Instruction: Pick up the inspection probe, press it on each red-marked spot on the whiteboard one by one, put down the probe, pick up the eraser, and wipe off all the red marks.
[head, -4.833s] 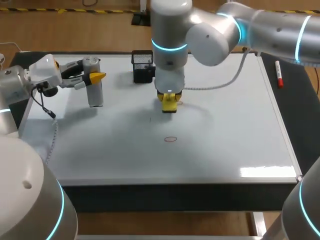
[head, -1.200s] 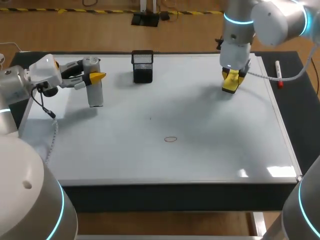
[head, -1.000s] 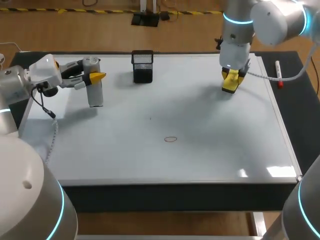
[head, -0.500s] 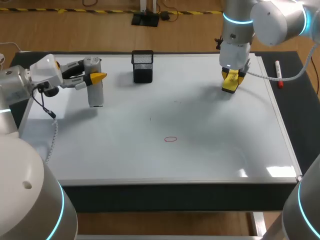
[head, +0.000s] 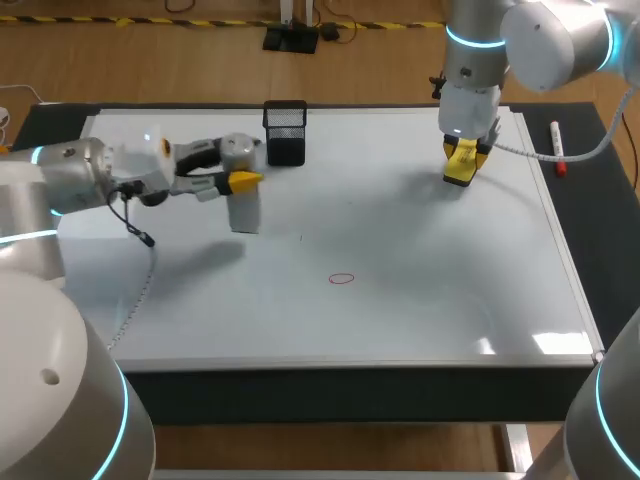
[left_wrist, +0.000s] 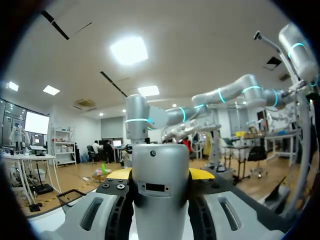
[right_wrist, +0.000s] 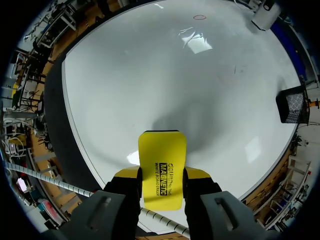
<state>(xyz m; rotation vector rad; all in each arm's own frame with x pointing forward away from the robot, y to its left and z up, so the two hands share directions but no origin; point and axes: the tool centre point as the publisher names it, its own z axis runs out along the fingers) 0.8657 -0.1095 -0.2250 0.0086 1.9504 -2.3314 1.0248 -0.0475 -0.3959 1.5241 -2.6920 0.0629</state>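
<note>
I'm watching the whiteboard (head: 400, 320) lying across the counter | my left gripper (head: 240, 179) is pinching the probe (head: 245, 212) upright at the board's 10 o'clock | my right gripper (head: 461, 158) is clamping the yellow eraser (head: 458, 176) at 2 o'clock | a red ring (head: 342, 279) is sitting just 6 o'clock of centre.

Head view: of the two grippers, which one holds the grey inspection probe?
The left gripper, entering from the view's left, grips the upright grey inspection probe; the right gripper, at the far right of the whiteboard, holds a yellow eraser.
</note>
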